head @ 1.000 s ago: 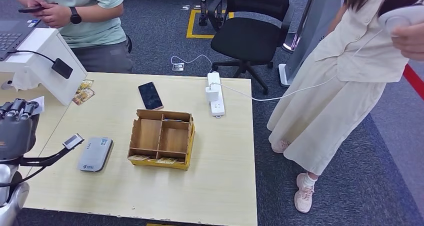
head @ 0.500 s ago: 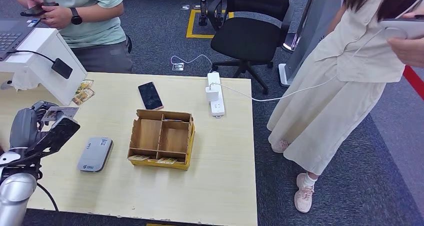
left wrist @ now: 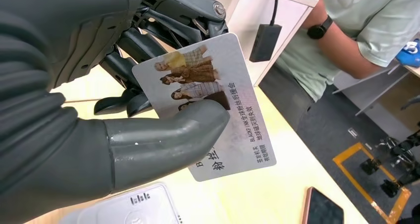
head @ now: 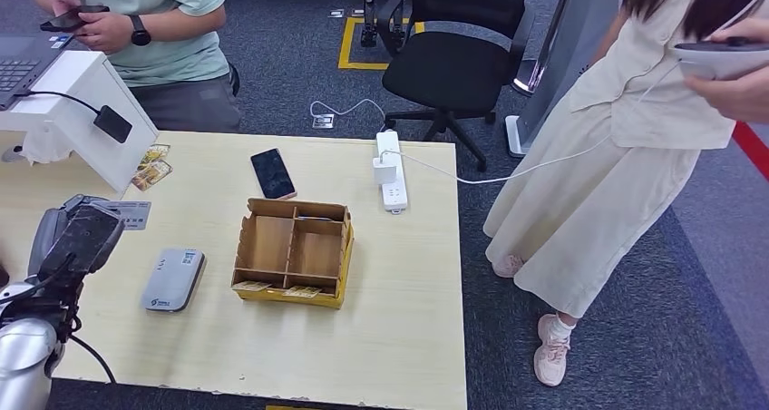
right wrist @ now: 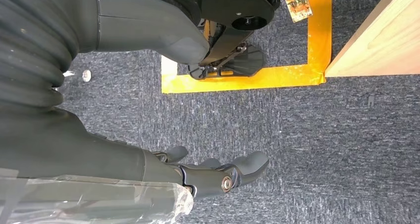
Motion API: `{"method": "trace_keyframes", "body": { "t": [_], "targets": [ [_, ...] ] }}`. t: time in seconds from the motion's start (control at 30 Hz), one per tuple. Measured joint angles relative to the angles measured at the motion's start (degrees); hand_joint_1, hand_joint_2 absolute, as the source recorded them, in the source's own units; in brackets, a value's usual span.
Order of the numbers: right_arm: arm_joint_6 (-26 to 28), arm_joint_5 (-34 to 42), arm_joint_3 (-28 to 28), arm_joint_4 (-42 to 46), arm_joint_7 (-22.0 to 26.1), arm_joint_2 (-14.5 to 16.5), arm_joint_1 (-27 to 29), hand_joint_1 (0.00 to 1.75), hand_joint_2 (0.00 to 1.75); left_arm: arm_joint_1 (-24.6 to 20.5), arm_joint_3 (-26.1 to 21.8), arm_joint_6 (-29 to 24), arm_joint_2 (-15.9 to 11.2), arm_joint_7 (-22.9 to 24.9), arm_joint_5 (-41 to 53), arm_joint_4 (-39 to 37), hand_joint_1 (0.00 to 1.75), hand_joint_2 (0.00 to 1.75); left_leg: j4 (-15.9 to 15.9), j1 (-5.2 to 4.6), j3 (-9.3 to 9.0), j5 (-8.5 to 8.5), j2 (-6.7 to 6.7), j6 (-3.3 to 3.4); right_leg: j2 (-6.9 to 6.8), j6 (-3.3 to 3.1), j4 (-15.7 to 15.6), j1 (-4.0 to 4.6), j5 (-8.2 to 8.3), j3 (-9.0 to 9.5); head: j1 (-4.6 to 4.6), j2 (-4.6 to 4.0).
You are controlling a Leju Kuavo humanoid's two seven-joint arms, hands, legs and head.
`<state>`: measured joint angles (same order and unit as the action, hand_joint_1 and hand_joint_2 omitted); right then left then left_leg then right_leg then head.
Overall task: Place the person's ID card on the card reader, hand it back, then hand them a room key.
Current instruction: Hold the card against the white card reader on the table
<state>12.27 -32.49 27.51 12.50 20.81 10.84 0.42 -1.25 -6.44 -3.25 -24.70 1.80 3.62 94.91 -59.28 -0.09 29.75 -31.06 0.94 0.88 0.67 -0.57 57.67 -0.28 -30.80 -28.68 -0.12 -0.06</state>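
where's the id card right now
The ID card is pinched in the left hand, above the table's left side, just left of the grey card reader.

A pale wood-grain table [head: 399, 337] with a smooth matt top. Near its left edge lies a grey card reader [head: 172, 280] of smooth matt plastic. Toward the middle sits a divided tray [head: 294, 252] of plain brown cardboard. The left hand [left wrist: 74, 130] is dull grey plastic with a ribbed cover, holding a glossy laminated ID card [left wrist: 213, 105]. The floor [right wrist: 307, 130] is rough dark carpet.
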Motion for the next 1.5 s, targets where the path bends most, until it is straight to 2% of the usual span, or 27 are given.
{"method": "trace_keyframes", "body": {
  "t": [0.17, 0.3, 0.73, 0.9, 1.2, 1.5],
  "targets": [
    [-0.01, -0.04, 0.05, 0.0, 0.0, 0.0, 0.0, 0.0, 1.75, 0.12, -0.34, 0.37, -0.09, 0.4, -0.6, 0.01, 1.75, 1.75, 0.0, 0.0, 0.0, 0.0, 0.0, 0.0, 0.0, 0.0, 0.0, 0.0, 0.0, 0.0, -0.01, 0.0],
    [-0.03, -0.29, 0.09, 0.0, 0.0, 0.0, -0.01, 0.0, 1.75, 0.2, -0.4, 1.85, -0.53, 2.47, -2.15, 0.01, 1.75, 1.75, 0.0, 0.0, 0.0, 0.0, 0.0, 0.0, 0.0, 0.0, 0.0, 0.0, 0.0, 0.0, -0.02, 0.0],
    [-0.47, -1.64, 0.16, -0.02, 0.0, 0.0, -0.22, 0.0, 1.75, 1.16, -0.67, 10.59, -5.69, 9.95, -9.43, -2.11, 1.75, 1.75, 0.01, 0.03, 0.02, 0.0, -0.01, 0.0, 0.01, 0.0, 0.01, 0.03, 0.0, 0.0, 0.02, -0.01],
    [-0.79, -1.96, 0.16, -0.1, -0.07, 0.0, -0.39, 0.0, 1.75, 2.42, -0.68, 12.34, -7.75, 11.87, -7.54, -2.73, 1.75, 1.75, 0.01, 0.03, 0.04, 0.0, 0.02, -0.01, 0.0, 0.0, 0.0, 0.03, -0.01, -0.02, 0.01, 0.0],
    [-1.27, -2.6, 0.16, -0.16, -0.17, 0.0, -0.61, 0.0, 1.75, 3.85, -0.67, 16.1, -9.93, 12.63, -7.6, -3.75, 1.75, 1.75, 0.01, 0.03, 0.04, 0.01, 0.0, -0.01, 0.0, 0.0, 0.0, 0.03, 0.0, -0.02, 0.02, -0.01],
    [-1.28, -3.03, 0.16, -0.17, -0.15, 0.0, -0.96, 0.0, 1.75, 4.95, -0.48, 17.94, -9.99, 13.04, -9.24, -3.79, 1.75, 1.75, 0.01, 0.02, 0.04, 0.01, 0.01, -0.01, 0.0, 0.0, 0.0, 0.03, 0.0, -0.03, 0.01, -0.01]
  ]
}}
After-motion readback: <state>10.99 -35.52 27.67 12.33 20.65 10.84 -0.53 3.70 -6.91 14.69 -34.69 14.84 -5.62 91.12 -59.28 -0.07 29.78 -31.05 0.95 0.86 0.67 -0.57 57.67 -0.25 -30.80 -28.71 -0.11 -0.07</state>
